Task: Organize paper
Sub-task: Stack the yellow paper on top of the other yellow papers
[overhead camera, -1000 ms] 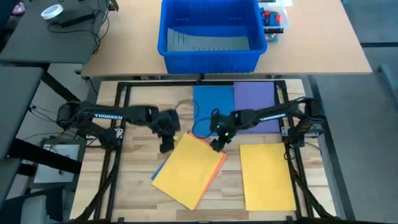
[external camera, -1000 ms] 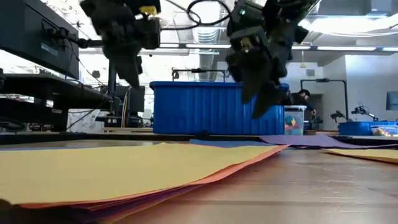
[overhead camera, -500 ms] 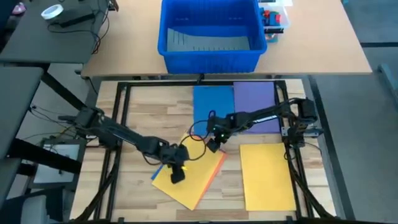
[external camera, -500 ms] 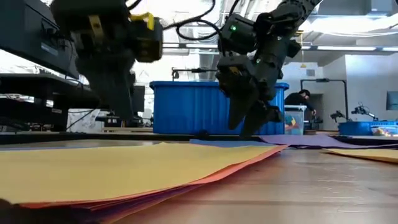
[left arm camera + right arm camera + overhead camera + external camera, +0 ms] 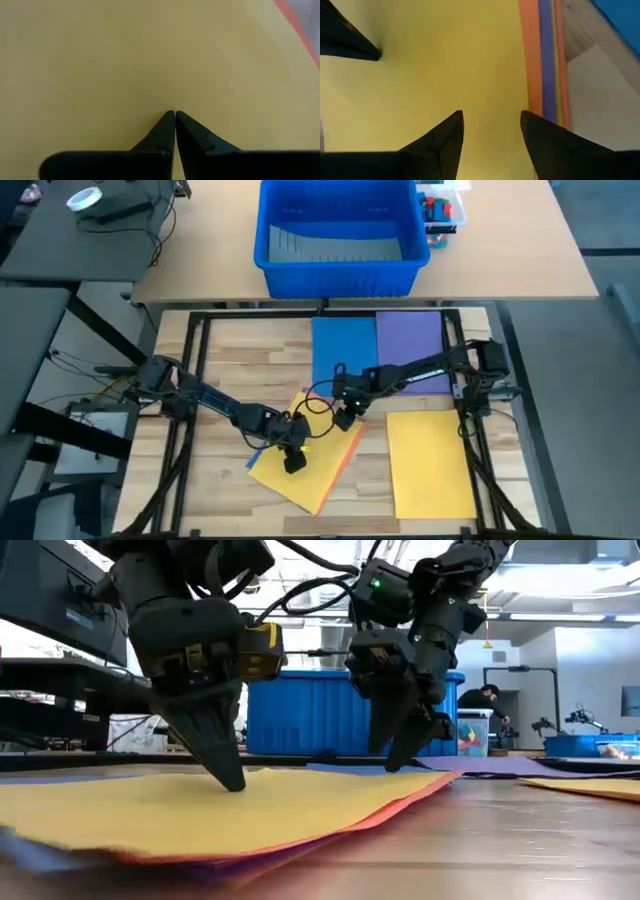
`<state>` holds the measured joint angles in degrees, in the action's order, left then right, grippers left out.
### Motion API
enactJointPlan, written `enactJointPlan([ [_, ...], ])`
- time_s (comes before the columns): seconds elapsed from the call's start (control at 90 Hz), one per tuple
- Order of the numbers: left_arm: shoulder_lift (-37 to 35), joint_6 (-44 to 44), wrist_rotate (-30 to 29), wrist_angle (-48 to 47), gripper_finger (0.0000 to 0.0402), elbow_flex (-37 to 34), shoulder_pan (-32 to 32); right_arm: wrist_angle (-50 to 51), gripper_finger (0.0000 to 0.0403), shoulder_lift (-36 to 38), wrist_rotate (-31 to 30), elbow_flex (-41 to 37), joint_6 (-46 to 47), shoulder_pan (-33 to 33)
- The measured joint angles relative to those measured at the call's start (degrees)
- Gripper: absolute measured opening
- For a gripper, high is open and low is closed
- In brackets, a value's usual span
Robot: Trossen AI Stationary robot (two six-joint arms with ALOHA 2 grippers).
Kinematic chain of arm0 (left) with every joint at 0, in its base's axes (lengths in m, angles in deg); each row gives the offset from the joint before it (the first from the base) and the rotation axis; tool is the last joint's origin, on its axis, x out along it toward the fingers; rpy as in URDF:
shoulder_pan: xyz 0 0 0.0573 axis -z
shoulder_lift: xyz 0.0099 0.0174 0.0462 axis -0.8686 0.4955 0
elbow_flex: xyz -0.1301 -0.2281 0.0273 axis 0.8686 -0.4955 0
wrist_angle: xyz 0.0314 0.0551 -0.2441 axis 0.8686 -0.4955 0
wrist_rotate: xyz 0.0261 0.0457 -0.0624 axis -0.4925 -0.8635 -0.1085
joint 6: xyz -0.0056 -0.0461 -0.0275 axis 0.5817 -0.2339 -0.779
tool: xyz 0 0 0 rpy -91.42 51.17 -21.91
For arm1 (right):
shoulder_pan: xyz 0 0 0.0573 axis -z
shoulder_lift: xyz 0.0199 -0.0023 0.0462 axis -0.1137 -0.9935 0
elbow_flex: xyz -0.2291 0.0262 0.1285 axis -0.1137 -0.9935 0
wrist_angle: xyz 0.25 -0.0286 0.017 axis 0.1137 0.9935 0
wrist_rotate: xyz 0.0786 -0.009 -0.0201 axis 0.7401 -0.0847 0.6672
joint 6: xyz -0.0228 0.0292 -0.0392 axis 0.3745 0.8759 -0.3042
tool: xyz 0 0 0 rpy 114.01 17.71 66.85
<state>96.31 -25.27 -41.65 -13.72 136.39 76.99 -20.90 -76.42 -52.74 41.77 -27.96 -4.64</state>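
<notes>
A skewed stack of paper lies mid-table with a yellow sheet point(image 5: 310, 465) on top. Orange point(image 5: 534, 75) and purple point(image 5: 546, 75) edges show under it. My left gripper point(image 5: 175, 114), shut, stands on the yellow sheet near its middle point(image 5: 232, 785). My right gripper point(image 5: 491, 115) is open over the stack's far right edge point(image 5: 345, 418). Single sheets lie flat on the table: blue point(image 5: 343, 350), purple point(image 5: 412, 345) and yellow point(image 5: 430, 465). My left gripper presses its shut fingertips point(image 5: 230, 780) down on the yellow top sheet, near the sheet's middle point(image 5: 175, 100). The fingers come from above, slanting from the table's left. The sheet lies flat on the stack. My right gripper stands over the yellow sheet's edge; whether it touches the sheet I cannot tell.
A big blue bin point(image 5: 338, 235) stands on the far table behind the work area. A black frame point(image 5: 190, 330) runs around the wooden table top. There is bare wood at the far left point(image 5: 250, 345) and between the stack and the right yellow sheet.
My left gripper has swung from the table's left toward the near right and come down onto the stack's yellow top sheet. My right gripper has sunk toward the stack's far right edge.
</notes>
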Motion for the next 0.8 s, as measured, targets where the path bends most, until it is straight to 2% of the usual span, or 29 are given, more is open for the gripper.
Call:
enactJointPlan([
  [0.8,0.1,2.2,-0.1,0.2,0.0000,0.0,0.0,0.2,0.0173,-0.9,0.1,0.0,-2.0,2.5],
])
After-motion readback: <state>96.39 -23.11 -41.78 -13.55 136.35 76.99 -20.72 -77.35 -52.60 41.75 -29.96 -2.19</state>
